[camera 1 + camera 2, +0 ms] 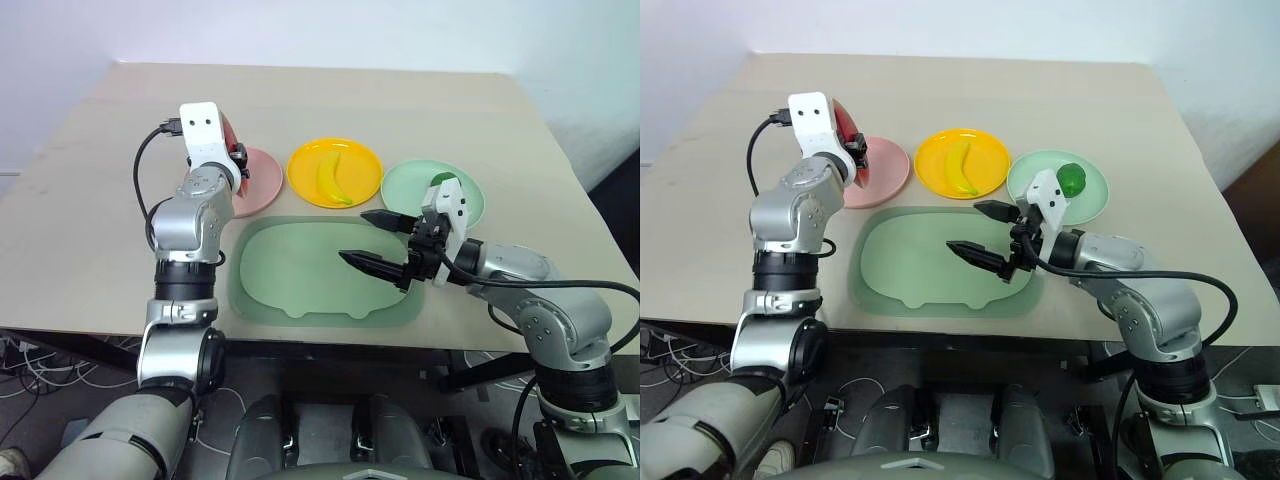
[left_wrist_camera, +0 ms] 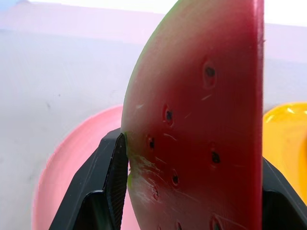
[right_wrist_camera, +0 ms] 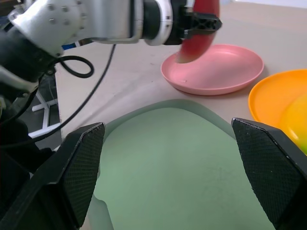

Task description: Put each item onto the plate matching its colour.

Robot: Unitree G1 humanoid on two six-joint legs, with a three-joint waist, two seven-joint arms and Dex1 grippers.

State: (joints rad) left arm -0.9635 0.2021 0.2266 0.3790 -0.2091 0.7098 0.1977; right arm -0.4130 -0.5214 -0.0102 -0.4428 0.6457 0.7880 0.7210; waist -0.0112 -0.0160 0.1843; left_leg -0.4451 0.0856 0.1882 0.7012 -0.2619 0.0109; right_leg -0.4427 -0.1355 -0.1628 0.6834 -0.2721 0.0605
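Observation:
My left gripper [image 1: 238,158] is shut on the red watermelon wedge [image 2: 201,134] and holds it upright just above the near-left part of the pink plate [image 1: 258,182]. A yellow banana [image 1: 333,178] lies on the yellow plate [image 1: 300,165]. The small round green fruit [image 1: 1071,180] rests on the pale mint green plate [image 1: 1030,185]. My right gripper [image 1: 355,236] hovers open above the right part of the large green tray [image 1: 290,275], with nothing between its fingers.
The three plates stand in a row behind the tray, pink on the left, yellow in the middle, mint on the right. The tray lies near the table's front edge [image 1: 300,335]. Bare tabletop [image 1: 330,100] stretches behind the plates and to both sides.

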